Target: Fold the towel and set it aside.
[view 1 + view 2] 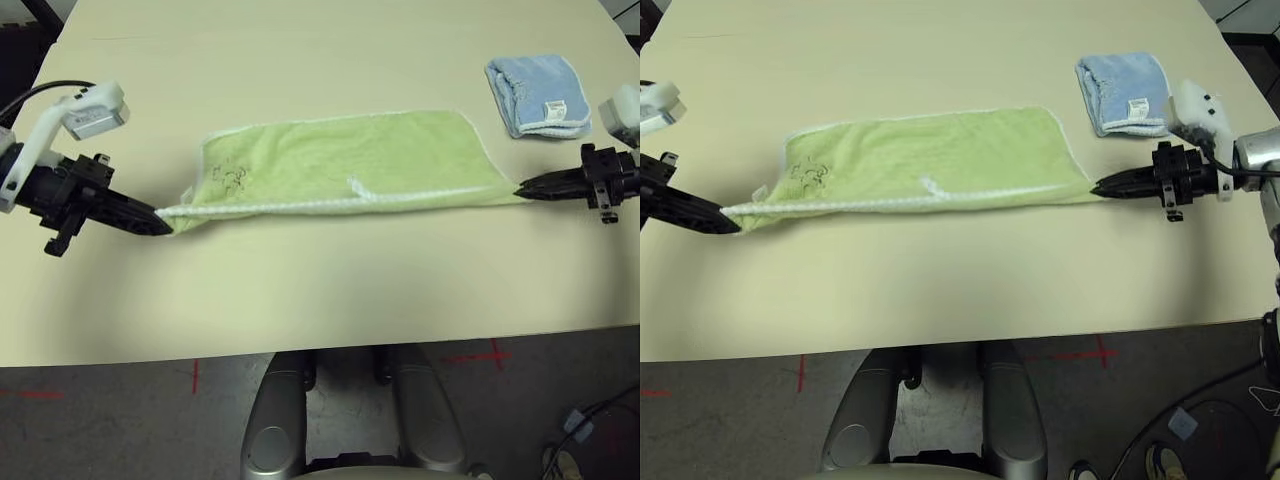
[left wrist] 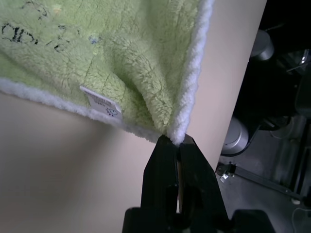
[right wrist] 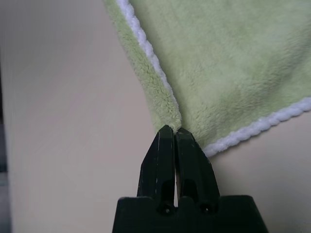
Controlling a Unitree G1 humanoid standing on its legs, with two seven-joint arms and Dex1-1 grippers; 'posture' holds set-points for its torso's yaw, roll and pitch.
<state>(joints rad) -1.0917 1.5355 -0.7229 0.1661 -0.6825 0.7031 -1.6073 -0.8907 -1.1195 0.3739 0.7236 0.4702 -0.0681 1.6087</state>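
Note:
The light green towel (image 1: 340, 160) is partway through being folded, its near edge held up off the table, with its white-stitched edges toward me. Its dark embroidered drawing (image 1: 232, 176) is near the left end, and a small white loop (image 1: 357, 188) sits on the near edge. My left gripper (image 1: 165, 222) is shut on the towel's near left corner. In the left wrist view the fingertips (image 2: 167, 145) pinch the white edging beside a white label (image 2: 101, 103). My right gripper (image 1: 520, 190) is shut on the near right corner, where the right wrist view shows the towel (image 3: 228, 63) nipped in the closed fingertips (image 3: 165, 136).
A smaller light blue towel (image 1: 537, 93) with a white tag lies folded at the back right, just behind my right gripper. The pale table (image 1: 330, 290) has bare room in front of and behind the green towel. Its front edge runs close below.

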